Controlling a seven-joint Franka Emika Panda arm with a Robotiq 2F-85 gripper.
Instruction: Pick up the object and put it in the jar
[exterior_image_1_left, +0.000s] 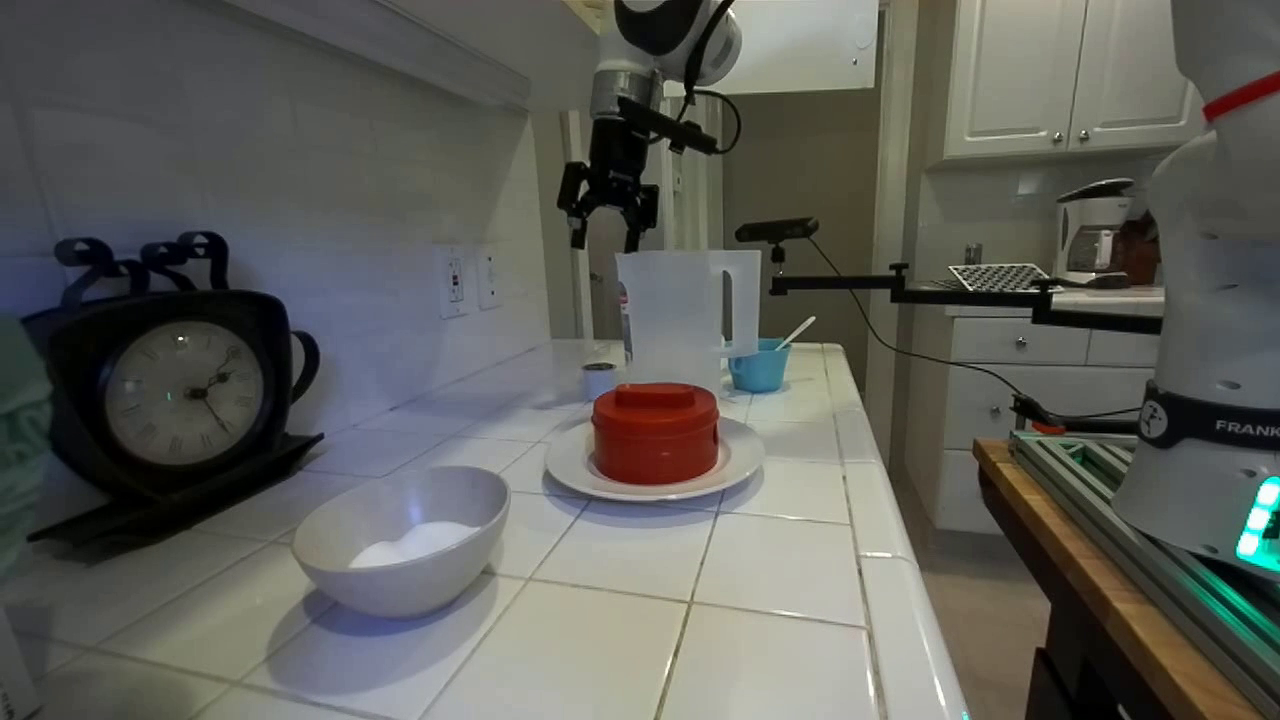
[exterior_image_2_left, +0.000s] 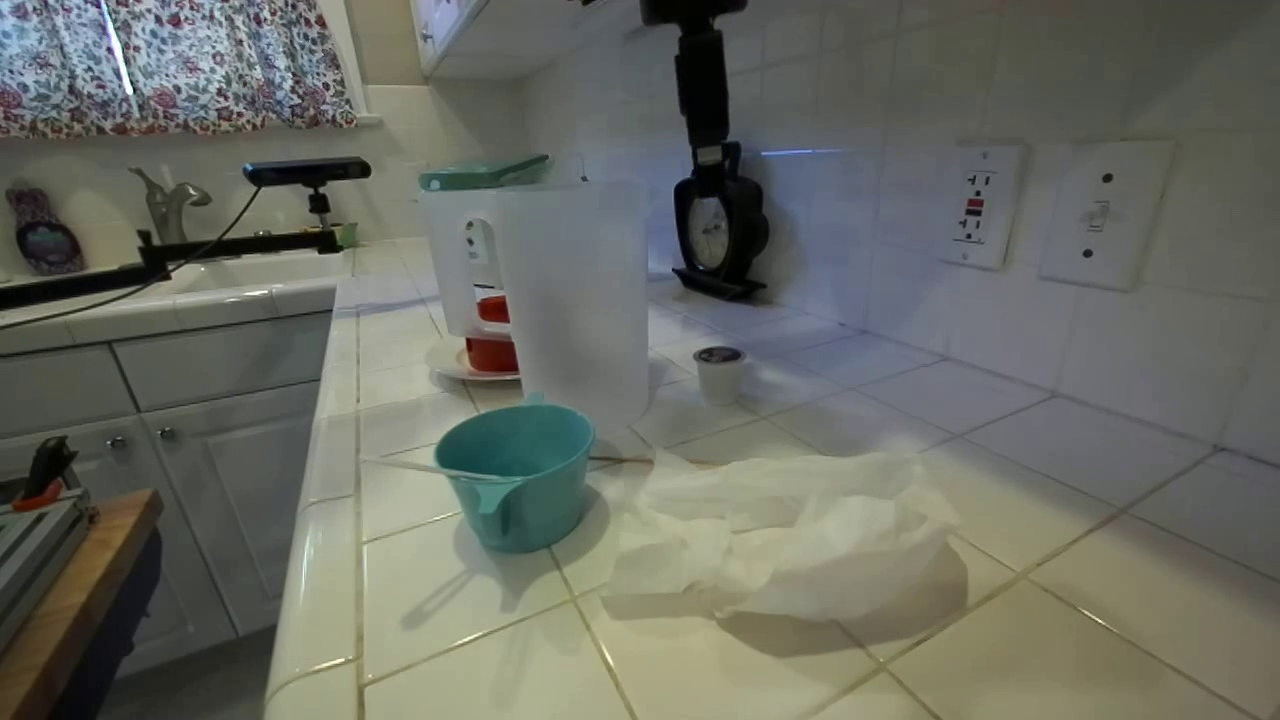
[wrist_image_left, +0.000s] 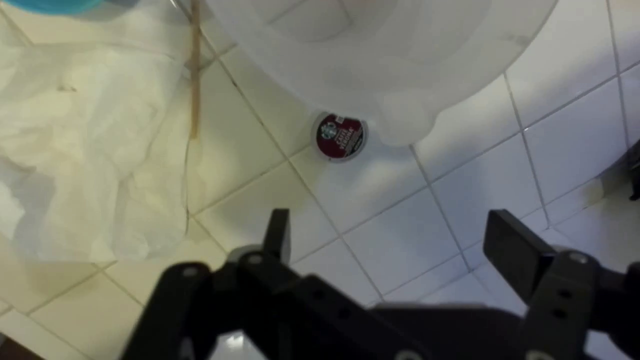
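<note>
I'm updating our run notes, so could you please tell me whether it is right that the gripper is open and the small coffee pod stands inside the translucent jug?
Not quite: the coffee pod is not inside the jug; it stands outside, on the tiled counter, as an exterior view shows. The rest is right: the gripper is open, seen in the wrist view.

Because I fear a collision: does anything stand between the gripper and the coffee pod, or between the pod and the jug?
Nothing visible does, except perhaps the jug: its spout shows beside the coffee pod in the wrist view, so the fingers might brush it.
</note>
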